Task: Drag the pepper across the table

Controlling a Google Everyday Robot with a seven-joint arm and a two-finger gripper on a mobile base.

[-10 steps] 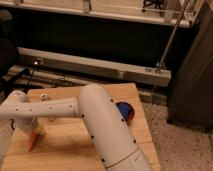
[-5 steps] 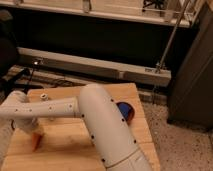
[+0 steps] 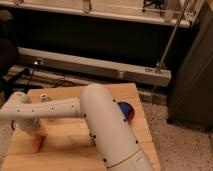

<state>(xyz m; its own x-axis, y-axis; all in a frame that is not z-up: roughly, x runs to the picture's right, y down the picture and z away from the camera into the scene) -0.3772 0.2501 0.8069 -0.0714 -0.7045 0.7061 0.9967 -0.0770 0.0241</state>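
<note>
The pepper (image 3: 39,144) is a small orange chili lying on the light wooden table (image 3: 70,150) near its left front part. My white arm reaches from the lower right across the table to the left. My gripper (image 3: 33,133) points down at the arm's end, right above and against the pepper's upper end. The wrist hides the fingertips.
A small clear shaker with a white cap (image 3: 44,96) stands near the table's back left edge. A blue and red object (image 3: 126,111) lies at the right side, partly behind my arm. Dark cabinets and a metal rail stand behind the table; speckled floor is to the right.
The gripper and the pepper have shifted slightly to the right; otherwise the arm holds nearly the same pose.
</note>
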